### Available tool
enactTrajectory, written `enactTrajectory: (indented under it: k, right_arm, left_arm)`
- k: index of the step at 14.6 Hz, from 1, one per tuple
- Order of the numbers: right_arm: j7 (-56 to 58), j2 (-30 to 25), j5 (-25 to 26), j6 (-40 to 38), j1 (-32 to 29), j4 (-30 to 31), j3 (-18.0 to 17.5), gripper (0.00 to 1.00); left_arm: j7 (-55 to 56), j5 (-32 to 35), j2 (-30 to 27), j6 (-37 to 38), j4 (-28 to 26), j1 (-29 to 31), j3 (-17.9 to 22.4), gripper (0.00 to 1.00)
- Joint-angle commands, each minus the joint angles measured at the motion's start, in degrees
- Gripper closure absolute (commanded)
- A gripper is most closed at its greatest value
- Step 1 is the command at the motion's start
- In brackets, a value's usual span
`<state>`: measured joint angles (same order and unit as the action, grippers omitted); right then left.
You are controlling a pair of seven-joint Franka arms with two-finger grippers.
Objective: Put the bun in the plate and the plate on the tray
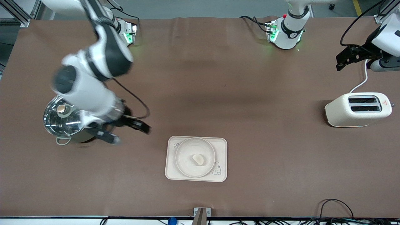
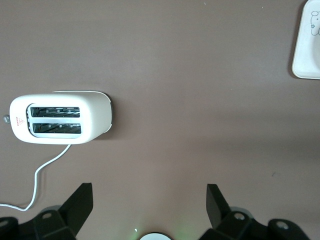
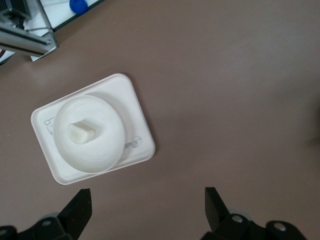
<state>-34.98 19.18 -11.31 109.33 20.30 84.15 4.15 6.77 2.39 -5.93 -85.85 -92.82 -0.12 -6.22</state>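
1. Front view: bun [image 1: 197, 159] lies in the plate [image 1: 184, 162], which sits on the tray [image 1: 221, 145] on the worktop [image 1: 218, 78]. Right end effector [image 1: 126, 131] hangs beside the pot [image 1: 64, 120], fingers apart.
2. Left wrist view: left end effector [image 2: 150, 200], fingers spread, hangs over bare worktop near the toaster [image 2: 95, 116].
3. Right wrist view: fingers [image 3: 80, 207] apart, empty; tray nearby.

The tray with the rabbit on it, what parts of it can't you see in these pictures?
- Front view: the plate, with the bun in it, covers most of the tray; its lettering shows only a first letter.
- Left wrist view: the tray is cut off by the picture's edge; only a corner shows.
- Right wrist view: the plate hides part of the rabbit drawing.
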Motion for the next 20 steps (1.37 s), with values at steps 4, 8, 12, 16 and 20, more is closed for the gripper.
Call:
enactTrajectory:
  k: [4, 8, 12, 16, 20]
  right_arm:
    - [25.4, -10.7, 3.9, -15.0, -20.0, 3.2, -1.3, 0.0]
    - [34.4, -18.9, 13.7, -20.6, -23.9, 5.6, -1.3, 0.0]
    - [40.4, -23.8, 15.3, -22.0, -24.6, 5.7, -0.4, 0.0]
    - [39.7, -24.0, 14.8, -23.9, -23.6, 5.3, -0.6, 0.0]
    - [39.8, -23.8, 14.8, -24.0, -22.8, 5.2, -0.5, 0.0]
  left_arm:
    - [-1.1, -0.7, -0.5, -0.5, -0.4, -0.1, 0.4, 0.0]
    - [-1.1, -0.7, -0.5, -0.5, -0.3, -0.1, 0.4, 0.0]
    - [-1.1, -0.7, -0.5, -0.5, -0.4, -0.1, 0.4, 0.0]
    - [-1.1, -0.7, -1.0, -0.3, -0.3, 0.0, 0.5, 0.0]
    - [-1.1, -0.7, -1.1, -0.3, -0.3, 0.0, 0.5, 0.0]
